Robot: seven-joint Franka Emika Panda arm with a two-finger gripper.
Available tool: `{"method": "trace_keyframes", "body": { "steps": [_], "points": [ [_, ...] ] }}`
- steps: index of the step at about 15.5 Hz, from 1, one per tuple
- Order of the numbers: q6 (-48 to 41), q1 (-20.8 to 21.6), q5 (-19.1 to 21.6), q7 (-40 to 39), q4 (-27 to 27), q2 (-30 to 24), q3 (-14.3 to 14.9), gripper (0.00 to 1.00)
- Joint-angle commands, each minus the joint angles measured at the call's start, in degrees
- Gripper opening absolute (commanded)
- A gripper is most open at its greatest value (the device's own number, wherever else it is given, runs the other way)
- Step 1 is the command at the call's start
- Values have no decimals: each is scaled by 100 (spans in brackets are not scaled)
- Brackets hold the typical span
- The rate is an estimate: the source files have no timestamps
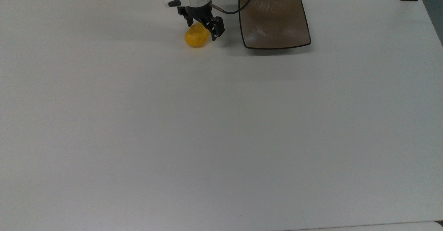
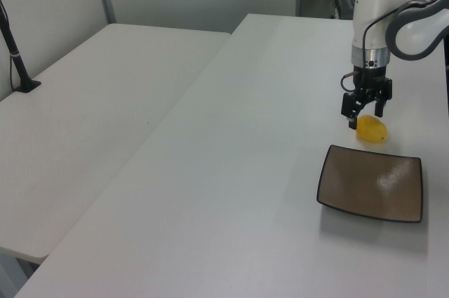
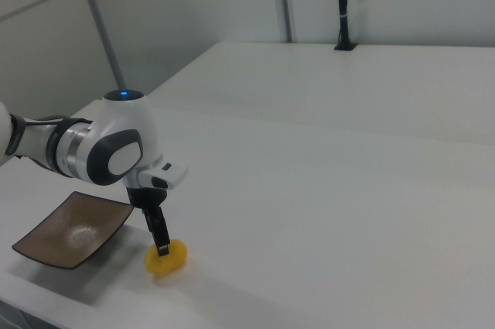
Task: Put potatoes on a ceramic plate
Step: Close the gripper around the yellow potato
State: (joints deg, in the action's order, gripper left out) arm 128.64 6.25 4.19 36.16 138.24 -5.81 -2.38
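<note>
One small yellow-orange potato (image 1: pixel 196 38) lies on the white counter (image 1: pixel 207 127) near the upper middle of the top view, just left of the ceramic plate (image 1: pixel 274 20), which sits apart from it near the upper edge of the frame. The pincer (image 1: pixel 201 30) stands spread over the potato, one dark finger at the lump's upper left and the other at its right end, so the potato lies between them; whether the pads actually touch its skin is hard to judge from here, though the gap looks wider than the lump.

In the left view, at the right of the frame, the white arm comes down from the upper right, its last link hanging nearly straight down, and the pincer (image 2: pixel 367 110) straddles the potato (image 2: pixel 371 129) with its fingers pointing at the counter. The brown square plate (image 2: pixel 370 184) lies just below the potato in the frame, empty.

In the right view, at the lower left, the arm's rounded wrist housing bends over and the pincer (image 3: pixel 160 242) points down into the potato (image 3: pixel 167 259), with the plate (image 3: pixel 68 230) to its left, resting on the counter.
</note>
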Motion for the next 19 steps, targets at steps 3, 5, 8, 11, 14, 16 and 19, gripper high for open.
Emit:
{"method": "trace_keyframes", "body": {
  "steps": [3,5,8,11,14,16,19],
  "points": [
    [30,17,-23,41,221,-166,9,100],
    [47,17,-49,32,256,-166,9,100],
    [91,17,-111,-3,352,-113,9,100],
    [82,17,-129,5,405,-104,9,96],
    [74,17,-129,5,405,-87,9,65],
    [56,17,-129,5,405,-69,9,53],
    [56,8,-129,-3,405,-69,9,45]
  ]
}}
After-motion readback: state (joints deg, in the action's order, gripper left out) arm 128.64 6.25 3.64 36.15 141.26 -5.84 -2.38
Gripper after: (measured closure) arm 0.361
